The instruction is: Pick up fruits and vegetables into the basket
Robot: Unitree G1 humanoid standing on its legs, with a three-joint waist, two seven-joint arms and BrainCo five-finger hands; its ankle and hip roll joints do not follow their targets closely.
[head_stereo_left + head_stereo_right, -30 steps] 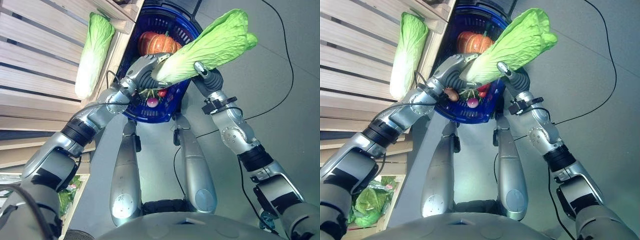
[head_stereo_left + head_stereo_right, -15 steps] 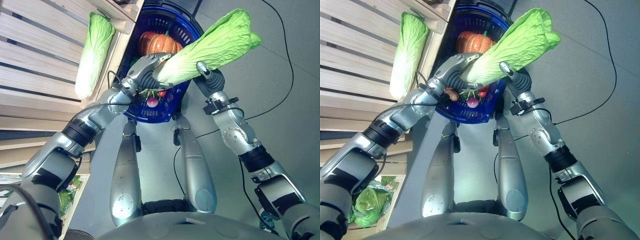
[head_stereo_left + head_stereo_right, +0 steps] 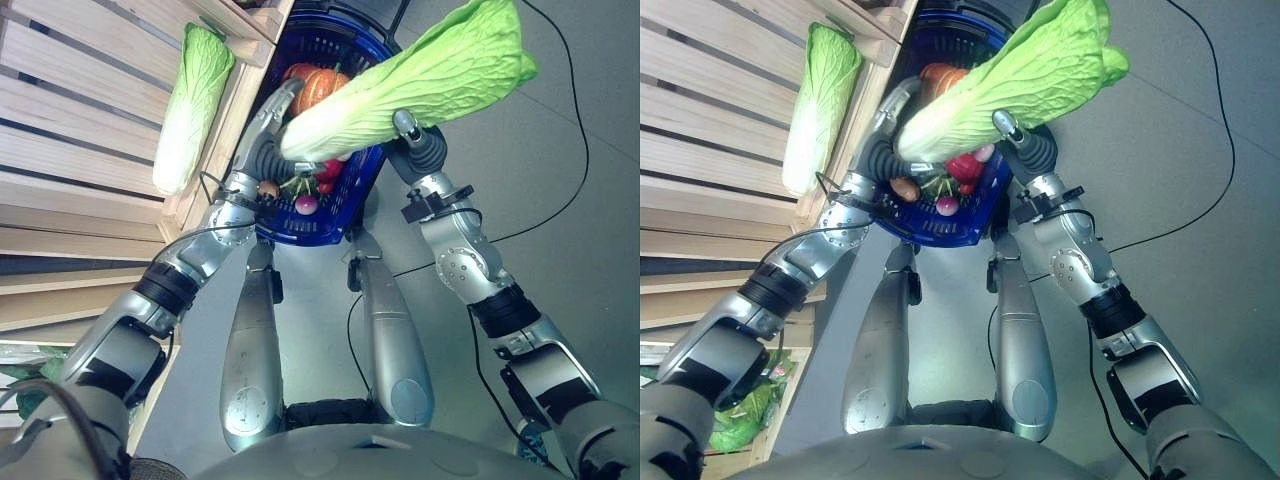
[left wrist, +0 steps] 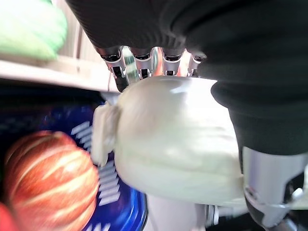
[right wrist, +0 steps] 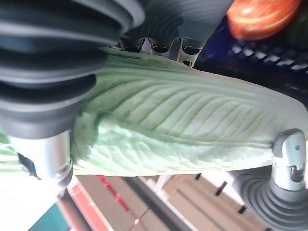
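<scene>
Cabbage held in the right hand above the basket, ready to go in

Cabbage (image 3: 420, 85) is what we carry at this moment: a long napa head, pale at the stem and leafy green at the far end, lying slantwise in the air. Our left hand (image 3: 272, 135) is open beside the white stem end; in its wrist view the fingers (image 4: 139, 60) are spread by the pale base. Our right hand (image 3: 415, 140) grips the leafy middle, its fingers (image 5: 159, 47) over one side of the ribbed leaves and its thumb (image 5: 288, 154) against the other.

Moving outward, the blue basket (image 3: 345, 215) sits on the floor just below and behind the stem end. It already holds an orange pumpkin (image 3: 325, 85), a few small red radish-like pieces (image 3: 307, 203) and a brownish round one (image 3: 268, 188). Beside the basket stands a wooden slatted shelf (image 3: 80, 120), with a second cabbage (image 3: 190, 110) lying on it.

We judge this the carry-and-place step: the head is lifted but not yet lowered. Next we would bring the right hand down, aim the stem into the free space beside the pumpkin, and loosen only once it rests. The leafy end reaches well past the rim, so it may hang out or tip the head if we let go too soon
</scene>
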